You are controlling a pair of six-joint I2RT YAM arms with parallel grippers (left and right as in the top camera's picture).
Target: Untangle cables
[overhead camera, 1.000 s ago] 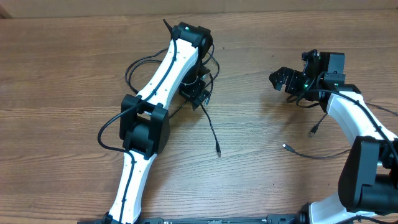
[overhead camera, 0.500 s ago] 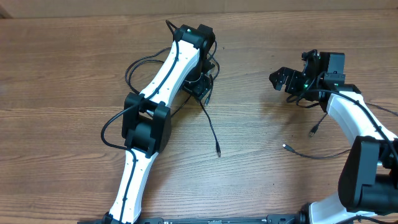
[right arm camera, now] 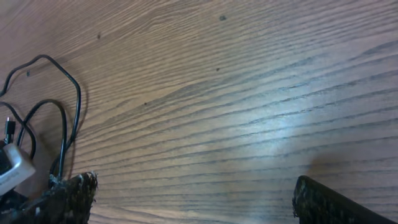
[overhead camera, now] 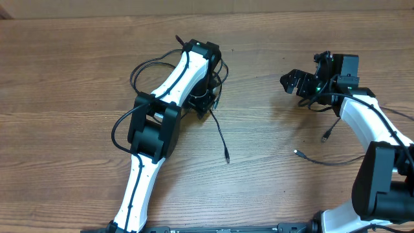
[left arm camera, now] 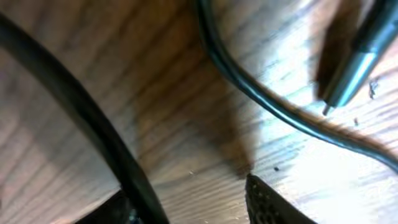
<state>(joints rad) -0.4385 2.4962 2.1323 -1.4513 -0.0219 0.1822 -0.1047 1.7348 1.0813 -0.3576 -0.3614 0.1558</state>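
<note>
A tangle of thin black cables [overhead camera: 217, 74] lies at the table's back middle, with a loop [overhead camera: 138, 68] to the left and one strand ending in a plug [overhead camera: 227, 157]. My left gripper [overhead camera: 202, 98] points down into the tangle. In the left wrist view the left gripper [left arm camera: 193, 208] is open close above the wood; one cable [left arm camera: 81, 112] crosses by its left finger, another cable [left arm camera: 267, 106] curves ahead beside a plug tip [left arm camera: 348, 81]. A separate cable [overhead camera: 323, 160] with two plugs lies at the right. My right gripper [overhead camera: 295, 82] [right arm camera: 193, 199] is open and empty.
The tangle's cables show at the left edge of the right wrist view [right arm camera: 62, 112]. The left arm's elbow [overhead camera: 154, 126] stands over the table's left middle. The table [overhead camera: 65, 129] is bare wood.
My left arm has shifted a little, its wrist moving down into the tangle and its elbow to the right. The right arm and the right cable have not moved.
</note>
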